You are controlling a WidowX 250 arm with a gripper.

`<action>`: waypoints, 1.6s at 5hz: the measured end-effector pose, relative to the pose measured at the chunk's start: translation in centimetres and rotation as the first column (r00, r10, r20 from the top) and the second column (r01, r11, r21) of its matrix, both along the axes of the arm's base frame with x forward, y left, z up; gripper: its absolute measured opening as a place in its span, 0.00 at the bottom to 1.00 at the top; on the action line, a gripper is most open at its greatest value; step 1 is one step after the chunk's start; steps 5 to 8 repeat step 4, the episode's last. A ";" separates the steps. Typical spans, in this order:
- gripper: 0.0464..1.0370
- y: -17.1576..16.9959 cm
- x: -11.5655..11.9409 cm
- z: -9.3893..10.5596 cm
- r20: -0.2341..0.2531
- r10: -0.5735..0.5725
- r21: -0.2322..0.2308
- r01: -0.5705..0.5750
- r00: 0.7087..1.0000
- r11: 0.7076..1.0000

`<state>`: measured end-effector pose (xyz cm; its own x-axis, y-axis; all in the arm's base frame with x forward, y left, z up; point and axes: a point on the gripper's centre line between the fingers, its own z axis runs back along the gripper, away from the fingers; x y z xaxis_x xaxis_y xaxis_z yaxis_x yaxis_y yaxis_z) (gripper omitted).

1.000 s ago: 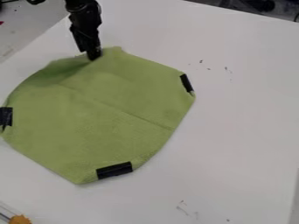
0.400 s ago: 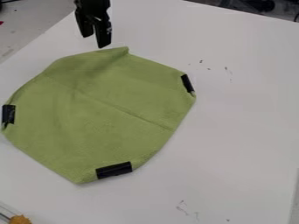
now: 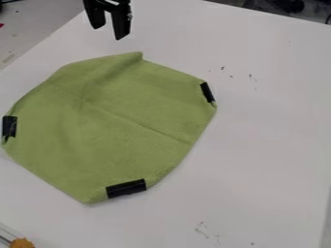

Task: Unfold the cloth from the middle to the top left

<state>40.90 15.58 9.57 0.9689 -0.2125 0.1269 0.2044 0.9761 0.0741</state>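
We have the green cloth (image 3: 116, 131) spread on the white table (image 3: 265, 145), far edge slightly raised. Risk: if we dip and drag the fingers there, that edge could fold back. Cloth lies below our gripper (image 3: 109, 33), not touching; fingers apart, nothing held.

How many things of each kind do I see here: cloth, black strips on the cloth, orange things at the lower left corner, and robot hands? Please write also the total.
Green cloth: 1
Black strips: 3
Orange thing: 1
Robot hand: 1
Total: 6
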 end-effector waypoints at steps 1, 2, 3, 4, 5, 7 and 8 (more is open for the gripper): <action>0.96 0.0 0.0 0.1 0.002 0.003 -0.001 -0.003 1.000 1.000; 0.96 0.0 0.0 0.1 0.003 0.004 -0.003 -0.004 1.000 1.000; 0.96 0.0 0.0 0.0 0.000 0.003 0.001 -0.003 1.000 1.000; 0.96 0.0 0.0 0.1 0.004 0.003 -0.001 -0.003 1.000 1.000; 0.96 0.0 0.0 0.1 0.004 0.003 -0.001 -0.003 1.000 1.000; 0.96 0.0 0.0 0.1 0.004 0.003 -0.001 -0.003 1.000 1.000; 0.96 0.0 0.0 0.1 0.004 0.003 -0.001 -0.003 1.000 1.000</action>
